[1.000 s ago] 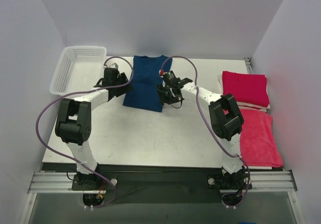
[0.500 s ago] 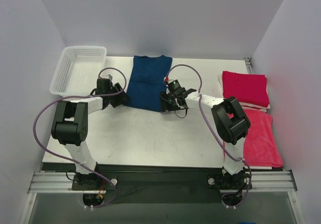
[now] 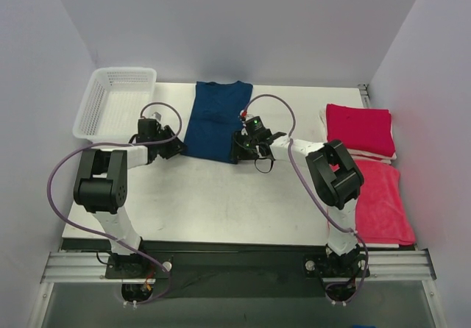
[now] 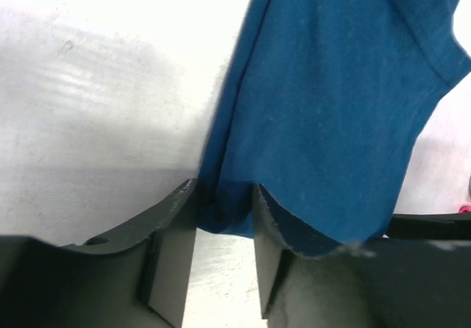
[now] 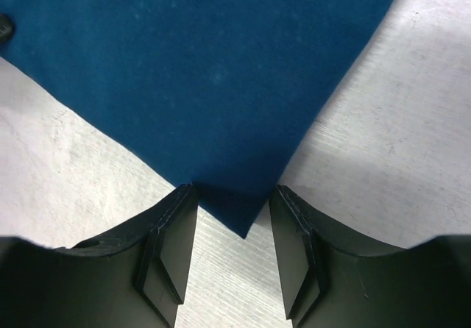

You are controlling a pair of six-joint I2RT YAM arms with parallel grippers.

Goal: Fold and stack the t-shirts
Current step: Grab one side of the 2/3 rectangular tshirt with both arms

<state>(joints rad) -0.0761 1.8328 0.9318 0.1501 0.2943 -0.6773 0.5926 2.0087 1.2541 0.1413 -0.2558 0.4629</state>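
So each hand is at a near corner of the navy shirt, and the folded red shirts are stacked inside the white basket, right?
No. The top external view shows the white basket holding no shirts; the folded red shirts lie on the right side of the table. The left hand and right hand are each at a near corner of the navy shirt.

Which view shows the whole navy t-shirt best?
Top external: the whole navy t-shirt shows, lying flat. The left wrist view shows only one near corner between its fingers; the right wrist view only the other corner.
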